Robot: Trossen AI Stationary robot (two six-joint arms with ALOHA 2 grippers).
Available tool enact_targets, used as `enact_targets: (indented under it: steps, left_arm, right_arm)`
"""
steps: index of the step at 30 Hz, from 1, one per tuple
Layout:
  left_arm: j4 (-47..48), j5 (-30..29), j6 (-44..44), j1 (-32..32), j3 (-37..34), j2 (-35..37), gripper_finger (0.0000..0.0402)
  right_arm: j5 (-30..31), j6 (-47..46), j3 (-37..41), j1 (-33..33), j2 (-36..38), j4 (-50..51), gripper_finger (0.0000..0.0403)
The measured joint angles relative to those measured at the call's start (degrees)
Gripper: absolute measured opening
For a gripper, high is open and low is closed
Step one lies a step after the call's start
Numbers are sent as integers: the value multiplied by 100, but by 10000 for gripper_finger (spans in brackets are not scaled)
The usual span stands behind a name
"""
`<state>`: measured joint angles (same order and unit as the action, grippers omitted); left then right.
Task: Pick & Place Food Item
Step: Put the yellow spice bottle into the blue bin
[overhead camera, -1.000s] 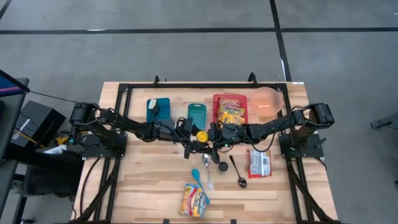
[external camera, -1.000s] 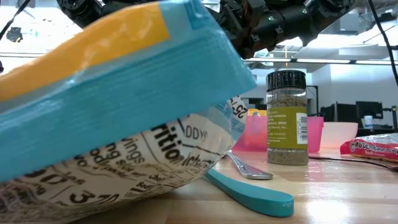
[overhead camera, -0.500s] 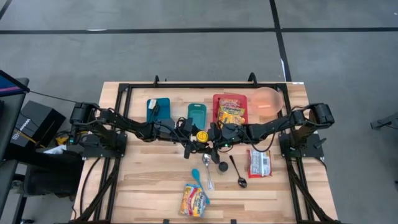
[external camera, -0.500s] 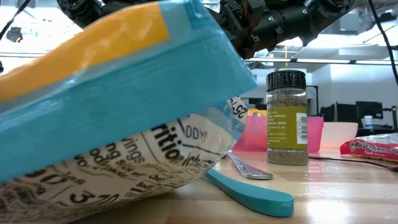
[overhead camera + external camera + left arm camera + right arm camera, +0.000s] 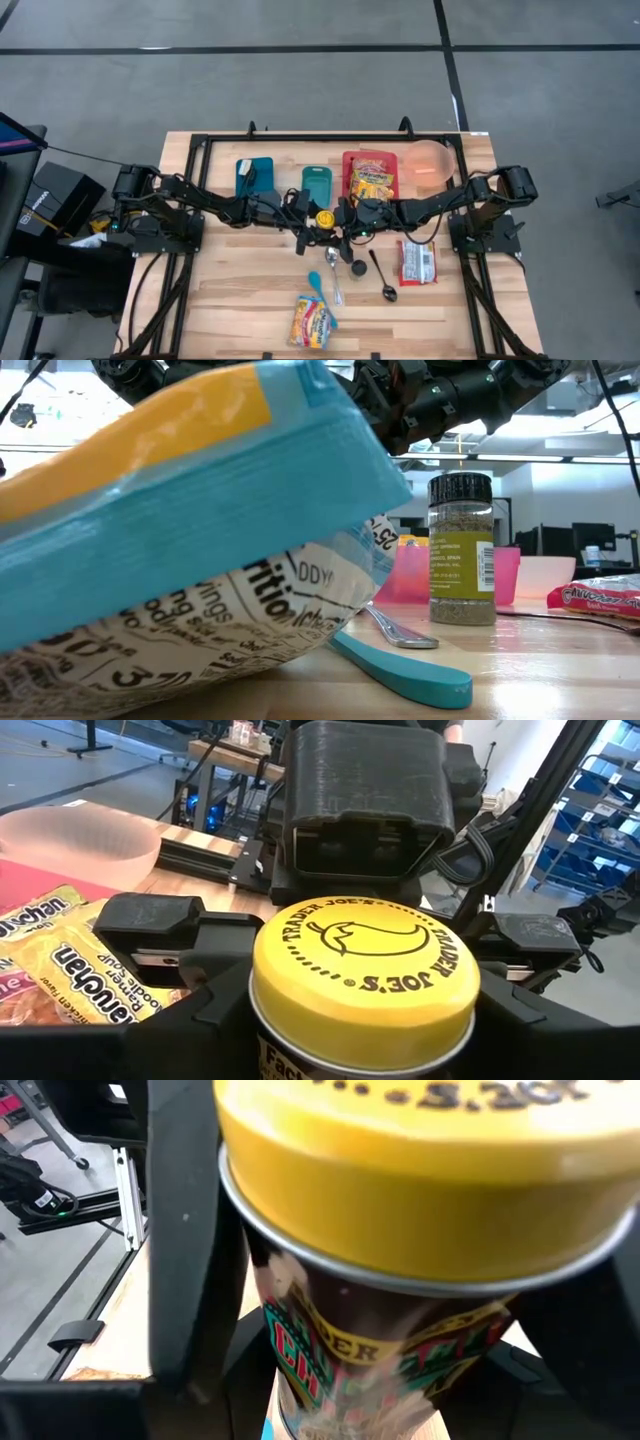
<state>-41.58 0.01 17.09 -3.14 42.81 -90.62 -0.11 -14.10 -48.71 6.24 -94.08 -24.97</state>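
Claws [image 5: 335,222] gripping yellow-lidded jar [image 5: 325,218]

The high camera looked straight down, the whole tabletop [image 5: 250,290] mid-frame. The low camera sat at tabletop level, a snack bag [image 5: 170,550] pressed close and filling the frame's left, a spice jar [image 5: 461,548] farther right. Both wrist cameras faced the same yellow-lidded can [image 5: 365,982] from opposite sides, very near.

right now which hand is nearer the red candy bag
Right. The right hand is at table centre, with the red candy bag toward its own base; the left hand sits beyond it, farther off.
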Motion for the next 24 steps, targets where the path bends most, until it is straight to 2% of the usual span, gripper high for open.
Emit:
enact_targets:
  steps: [8, 13, 19, 24]
  left_arm:
    - [1, 0, -19, 0, -2, 0, 211]
    - [0, 2, 14, 0, -2, -1, 228]
    - [2, -1, -17, 0, -4, 1, 210]
    - [2, 2, -11, 0, -4, 1, 219]
  right_arm:
    - [6, -10, 2, -1, 2, 8, 213]
    - [6, 12, 2, 0, 2, 8, 211]
    - [6, -18, 2, -2, 2, 10, 211]
    - [6, -11, 4, -2, 2, 10, 211]
